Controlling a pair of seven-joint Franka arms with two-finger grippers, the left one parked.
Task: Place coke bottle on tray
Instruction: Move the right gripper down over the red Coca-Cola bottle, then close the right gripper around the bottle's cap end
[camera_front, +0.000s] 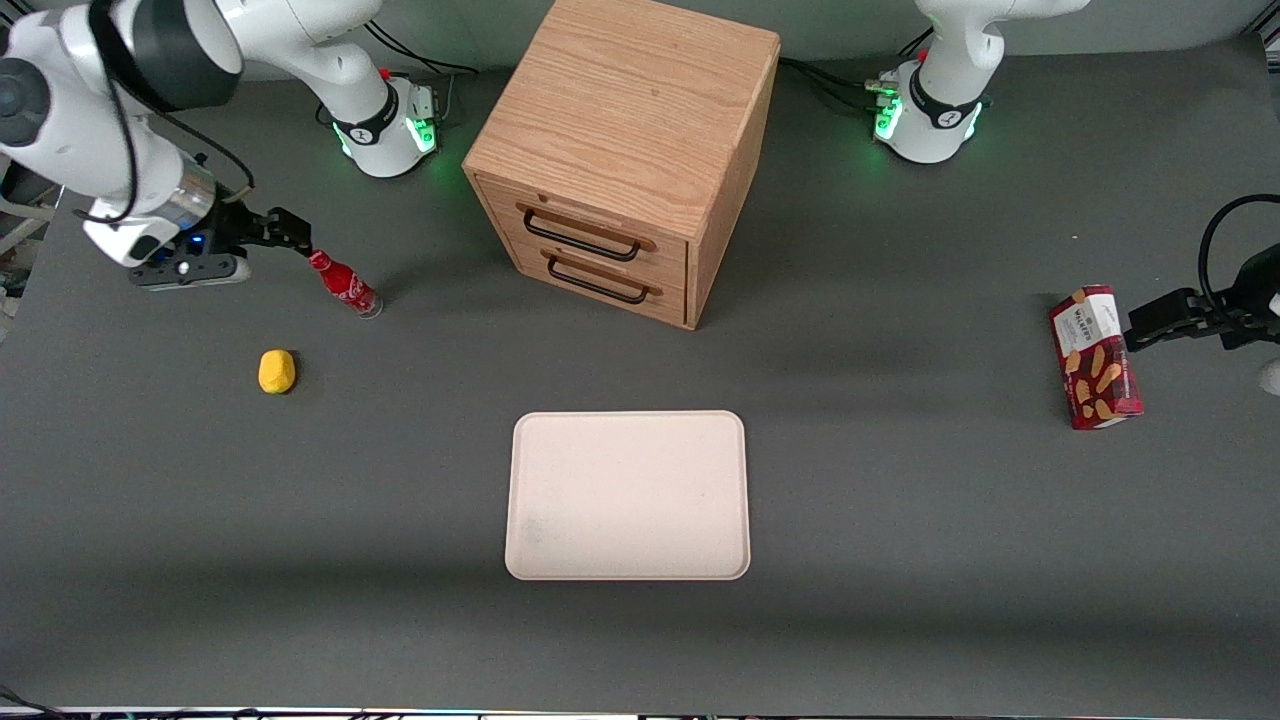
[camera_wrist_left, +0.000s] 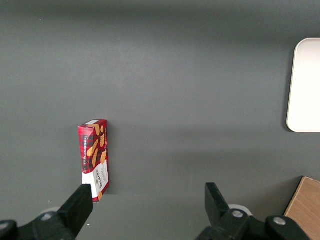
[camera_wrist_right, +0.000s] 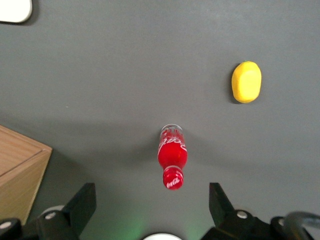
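Observation:
The coke bottle (camera_front: 346, 285) is a slim red bottle with a red cap and a clear base. It stands on the grey table toward the working arm's end. My right gripper (camera_front: 293, 237) hovers well above its cap, open and empty. In the right wrist view the bottle (camera_wrist_right: 172, 156) stands below the gripper (camera_wrist_right: 152, 206), its cap between the wide-apart fingers (camera_wrist_right: 84, 201) and touching neither. The pale pinkish-beige tray (camera_front: 628, 495) lies flat mid-table, nearer to the front camera than the bottle; one corner shows in the right wrist view (camera_wrist_right: 14, 10).
A wooden two-drawer cabinet (camera_front: 625, 150) stands beside the bottle, farther from the camera than the tray. A yellow lemon-like object (camera_front: 277, 371) lies near the bottle, closer to the camera. A red biscuit box (camera_front: 1095, 357) stands toward the parked arm's end.

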